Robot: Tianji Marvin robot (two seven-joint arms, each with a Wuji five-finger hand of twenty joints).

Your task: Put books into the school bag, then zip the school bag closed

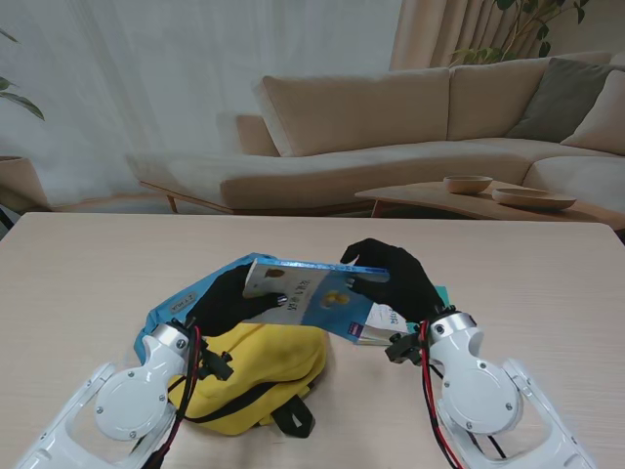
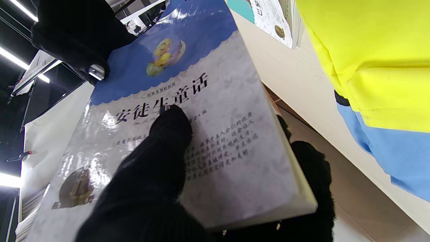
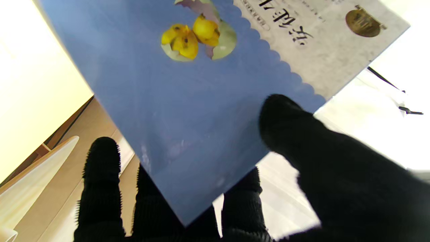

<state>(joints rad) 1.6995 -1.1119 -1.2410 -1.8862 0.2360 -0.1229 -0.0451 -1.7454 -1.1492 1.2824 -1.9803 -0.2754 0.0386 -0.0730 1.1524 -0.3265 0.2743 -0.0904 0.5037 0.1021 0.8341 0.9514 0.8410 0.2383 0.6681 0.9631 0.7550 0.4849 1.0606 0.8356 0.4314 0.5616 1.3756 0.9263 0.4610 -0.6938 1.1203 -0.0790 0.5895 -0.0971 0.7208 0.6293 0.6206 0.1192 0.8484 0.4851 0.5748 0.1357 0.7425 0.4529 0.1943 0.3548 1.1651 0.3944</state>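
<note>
Stand view looks across the table; both wrist views close, sharing book (image 1: pixel 311 293) cover.

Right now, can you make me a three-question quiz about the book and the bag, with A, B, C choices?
1. Where is the school bag?
A. On the sofa
B. On the table, nearer to me than the held book
C. On the floor

2. What colour is the lower part of the bag?
A. Red
B. Green
C. Yellow

3. How is the book held?
A. By both hands
B. By one hand only
C. By no hand, flat on the table

Answers: 1 B, the bag lies on the table just under the book. 2 C, its body is bright yellow. 3 A, the left hand and the right hand each grip one end, thumbs on the cover.
</note>
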